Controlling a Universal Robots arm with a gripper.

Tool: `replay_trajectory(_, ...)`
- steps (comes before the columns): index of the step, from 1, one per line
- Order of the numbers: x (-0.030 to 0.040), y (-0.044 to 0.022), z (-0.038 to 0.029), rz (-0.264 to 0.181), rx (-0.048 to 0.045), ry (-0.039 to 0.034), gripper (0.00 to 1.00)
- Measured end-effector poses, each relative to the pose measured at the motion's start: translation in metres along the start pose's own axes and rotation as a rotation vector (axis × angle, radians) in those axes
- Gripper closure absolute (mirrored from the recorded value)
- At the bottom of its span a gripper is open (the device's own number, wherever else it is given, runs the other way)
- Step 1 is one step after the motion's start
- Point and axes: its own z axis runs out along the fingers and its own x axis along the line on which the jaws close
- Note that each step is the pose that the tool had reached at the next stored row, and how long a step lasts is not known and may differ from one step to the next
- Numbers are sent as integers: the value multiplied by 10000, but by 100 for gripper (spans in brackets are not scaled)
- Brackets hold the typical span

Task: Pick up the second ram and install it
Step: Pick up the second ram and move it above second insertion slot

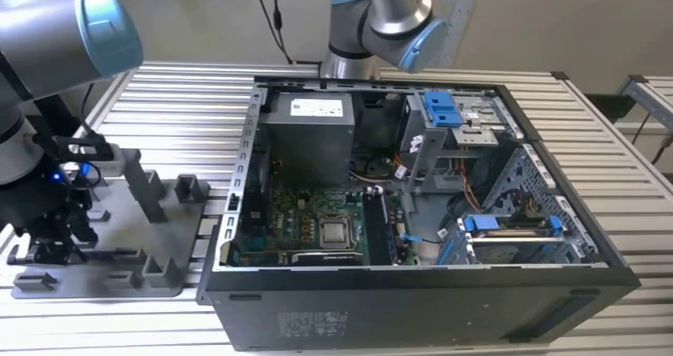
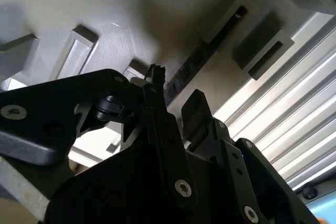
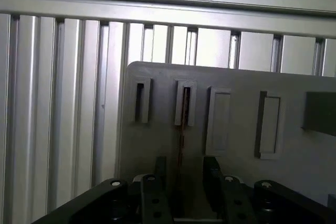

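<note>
Exterior view: gripper (image 1: 49, 244) low over grey fixture plate (image 1: 121, 222), at 9 o'clock from the open computer case (image 1: 421, 313). First wrist view: fingers (image 3: 159, 174) spread, straddling the second ram (image 3: 182, 129), which stands edge-on in a plate slot.

The arm (image 1: 42, 33) is built of smooth silver-grey tubes, and its rounded joint is closed by a pale blue cap (image 1: 110, 29). Lower down, the wrist is clad in black housings, where a small blue light (image 1: 55, 176) is lit and dark cables (image 1: 93, 173) are looped. The gripper (image 3: 184, 169) is finished in matt black throughout — angular linkage plates and two narrow, flat fingers (image 3: 211, 169) — and is fastened with round silver screw heads (image 2: 182, 186), which are seen in both wrist views.
</note>
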Motion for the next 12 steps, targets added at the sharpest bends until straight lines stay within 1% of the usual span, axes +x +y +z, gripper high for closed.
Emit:
replay_trajectory(4, 3, 6, 38, -103, 81, 11, 58)
replay_trajectory(9, 8, 24, 78, -191, 241, 27, 58)
replay_trajectory(12, 9, 31, 99, -209, 299, 38, 58)
